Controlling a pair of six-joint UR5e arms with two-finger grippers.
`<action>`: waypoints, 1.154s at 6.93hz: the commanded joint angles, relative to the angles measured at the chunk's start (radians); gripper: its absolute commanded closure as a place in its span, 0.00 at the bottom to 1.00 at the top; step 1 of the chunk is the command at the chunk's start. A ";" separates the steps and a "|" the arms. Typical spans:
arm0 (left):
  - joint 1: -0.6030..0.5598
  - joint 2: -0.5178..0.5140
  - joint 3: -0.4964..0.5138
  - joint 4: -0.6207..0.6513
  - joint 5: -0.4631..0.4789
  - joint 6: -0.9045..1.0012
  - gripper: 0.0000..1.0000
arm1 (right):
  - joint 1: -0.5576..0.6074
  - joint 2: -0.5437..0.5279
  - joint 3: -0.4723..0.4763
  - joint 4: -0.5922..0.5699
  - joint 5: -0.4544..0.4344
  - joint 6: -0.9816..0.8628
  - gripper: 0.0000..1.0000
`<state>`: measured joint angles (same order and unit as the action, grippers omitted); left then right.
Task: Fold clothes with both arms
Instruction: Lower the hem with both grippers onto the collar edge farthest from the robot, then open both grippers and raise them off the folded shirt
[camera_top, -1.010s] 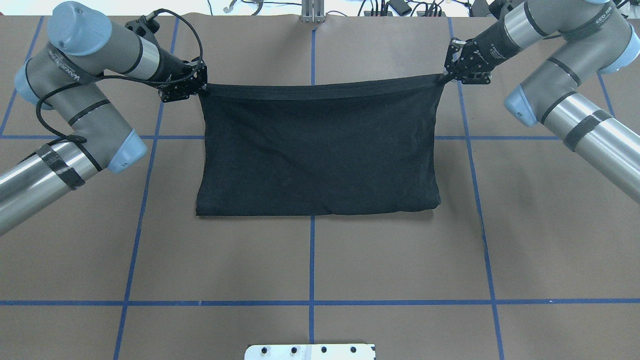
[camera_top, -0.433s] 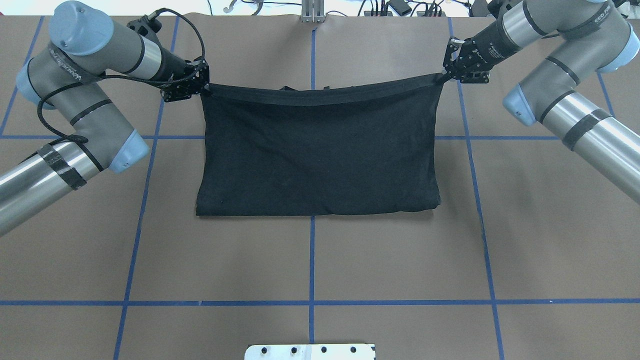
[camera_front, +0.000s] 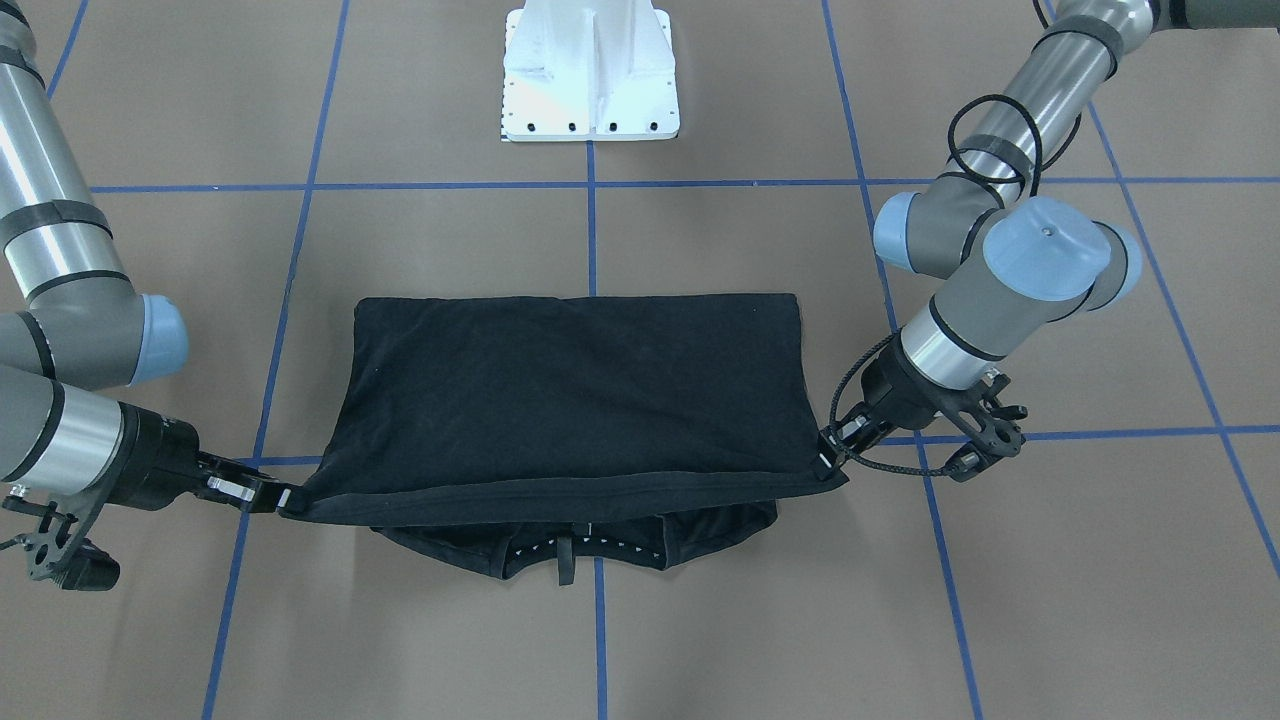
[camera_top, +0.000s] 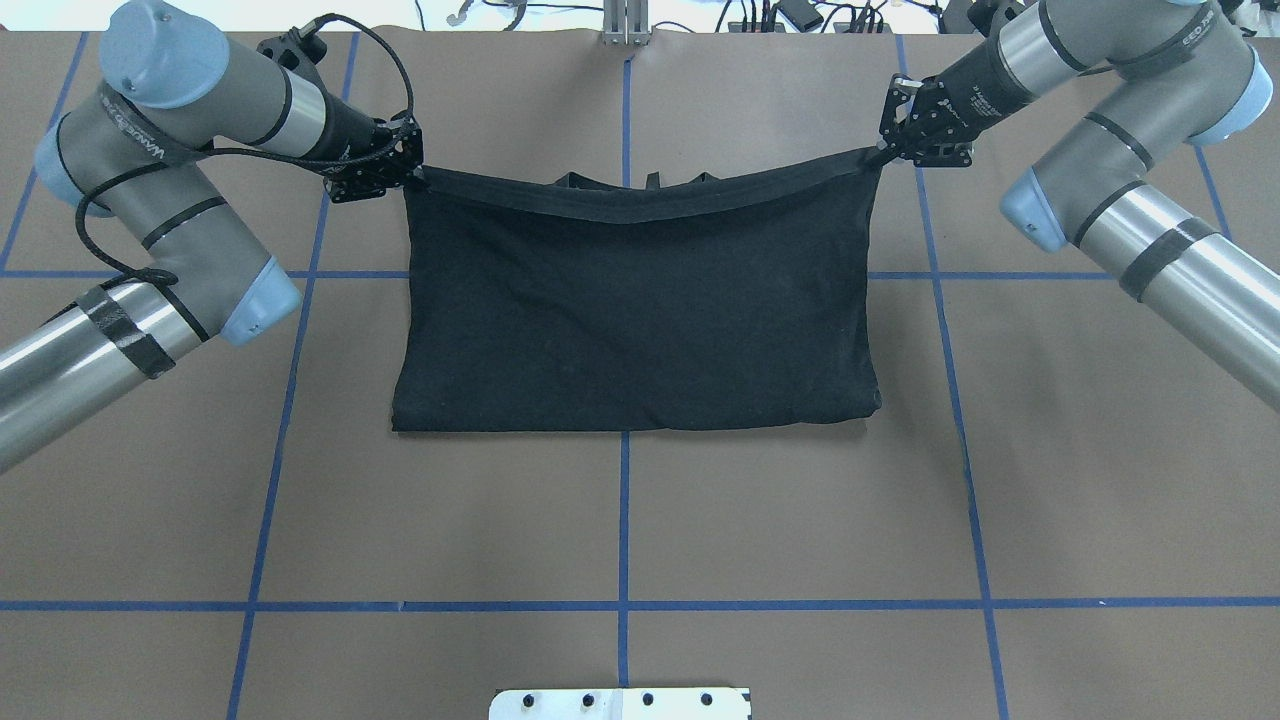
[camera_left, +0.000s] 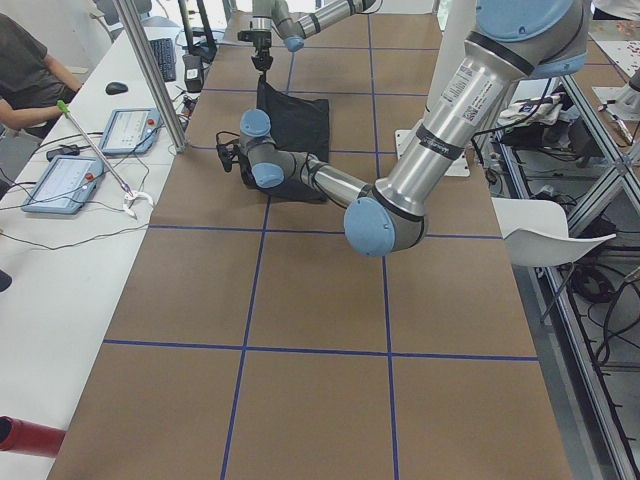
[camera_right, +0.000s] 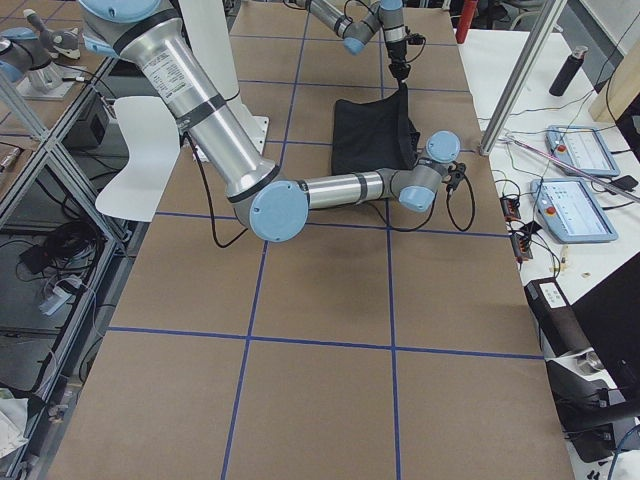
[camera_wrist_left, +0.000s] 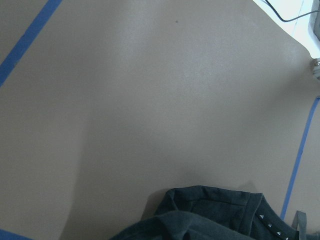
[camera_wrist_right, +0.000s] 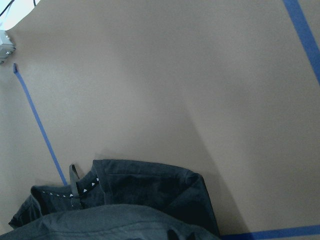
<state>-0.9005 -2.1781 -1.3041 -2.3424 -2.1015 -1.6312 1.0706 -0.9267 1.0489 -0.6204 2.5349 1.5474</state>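
Left end effector (camera_top: 413, 175) and right end effector (camera_top: 882, 152), each clamped on a shirt (camera_top: 640, 310) corner, should move level and together, holding the raised edge taut.

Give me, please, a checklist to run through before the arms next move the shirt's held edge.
1. Left gripper shut on T-shirt corner: ok.
2. Right gripper shut on the other corner: ok.
3. Taut held edge: not ok, it sags mid-span.
4. Flat folded edge on table: ok.
5. Covered collar: not ok, it shows beyond the held edge.
6. Grip depth: cannot tell.
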 joint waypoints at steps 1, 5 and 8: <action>-0.001 0.001 -0.009 0.000 0.012 0.001 0.00 | 0.000 -0.001 0.002 -0.001 -0.004 0.003 0.01; -0.015 0.001 -0.015 0.005 0.012 0.002 0.00 | 0.002 -0.017 0.041 -0.002 0.004 0.020 0.00; -0.029 0.007 -0.058 0.012 0.009 0.002 0.00 | -0.067 -0.134 0.212 -0.009 0.008 0.113 0.00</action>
<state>-0.9237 -2.1745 -1.3422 -2.3316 -2.0917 -1.6291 1.0385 -1.0112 1.1900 -0.6279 2.5451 1.6087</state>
